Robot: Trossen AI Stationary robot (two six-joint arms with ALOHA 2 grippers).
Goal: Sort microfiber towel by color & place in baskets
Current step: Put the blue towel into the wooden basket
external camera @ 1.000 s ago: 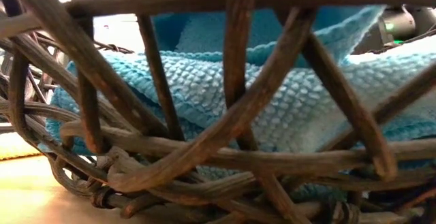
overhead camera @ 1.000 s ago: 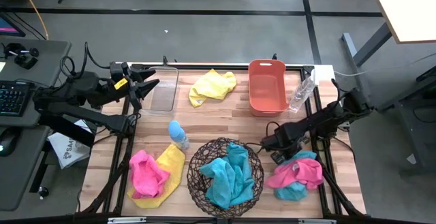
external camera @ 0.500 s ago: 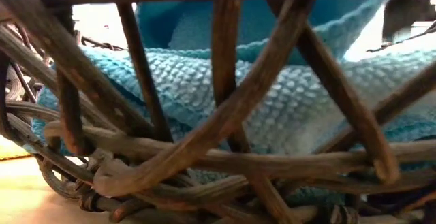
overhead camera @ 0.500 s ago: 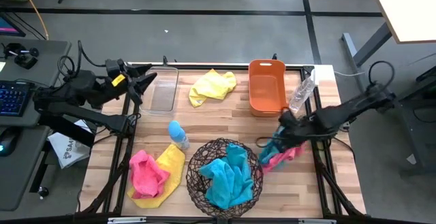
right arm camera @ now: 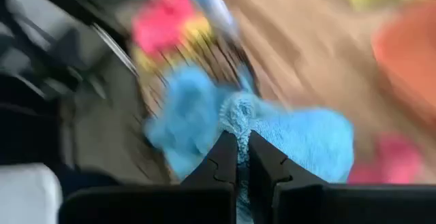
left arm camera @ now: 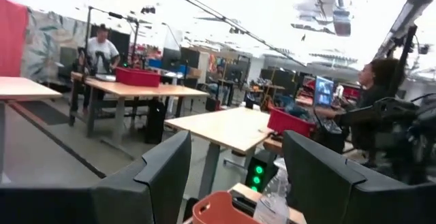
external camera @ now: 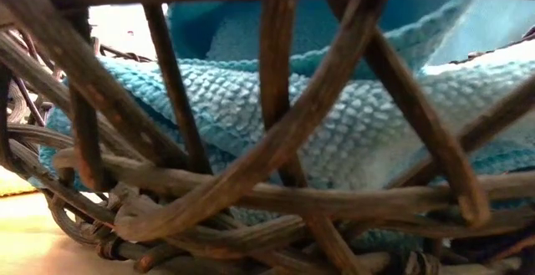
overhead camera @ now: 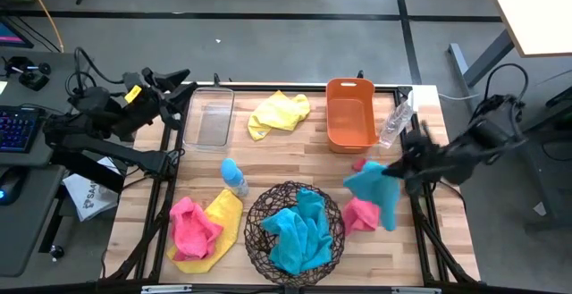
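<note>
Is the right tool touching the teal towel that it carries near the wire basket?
Touching. In the right wrist view the right tool has both fingers closed on a fold of the teal towel. The high view shows that towel hanging from it.

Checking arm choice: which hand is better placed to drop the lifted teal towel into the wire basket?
Right. The right hand holds the teal towel beside the wire basket; the left hand is beyond the clear tub.

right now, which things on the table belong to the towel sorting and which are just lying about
Job: teal microfibre towel in right end effector; pink towels; yellow towels; brown wire basket; orange plastic bin; clear plastic tub.
Lying about: light-blue bottle; clear bottle.
</note>
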